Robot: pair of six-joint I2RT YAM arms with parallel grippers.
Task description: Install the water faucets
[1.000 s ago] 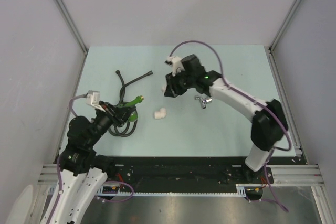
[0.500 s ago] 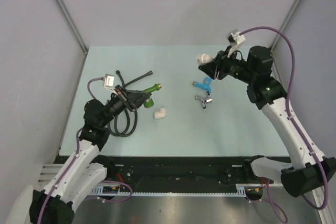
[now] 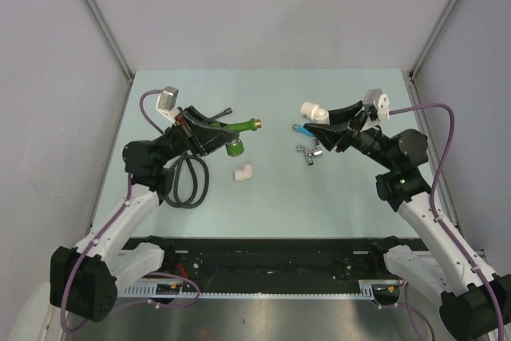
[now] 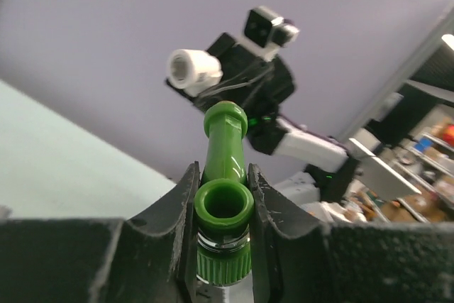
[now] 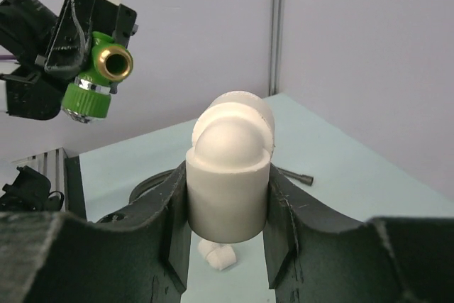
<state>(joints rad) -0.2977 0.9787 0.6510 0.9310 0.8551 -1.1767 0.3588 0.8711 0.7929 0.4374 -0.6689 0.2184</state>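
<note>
My left gripper (image 3: pixel 226 132) is shut on the green faucet (image 3: pixel 237 127) and holds it above the table, threaded end pointing right. In the left wrist view the faucet (image 4: pixel 224 207) sits between the fingers of the gripper (image 4: pixel 223 189). My right gripper (image 3: pixel 326 120) is shut on a white elbow fitting (image 3: pixel 312 110), held in the air facing the faucet. In the right wrist view the fitting (image 5: pixel 228 175) fills the gripper (image 5: pixel 227 200), and the green faucet (image 5: pixel 91 90) shows at upper left. A blue faucet and a chrome faucet (image 3: pixel 307 149) lie on the table below the right gripper.
A second white elbow fitting (image 3: pixel 243 172) lies mid-table and also shows in the right wrist view (image 5: pixel 220 255). A coiled black hose (image 3: pixel 185 183) lies at the left under the left arm. Grey walls enclose the light green table (image 3: pixel 263 197).
Both arms have swung so that their grippers face each other. The left gripper lifted the green faucet up and right. The right gripper brought the white elbow higher and closer.
</note>
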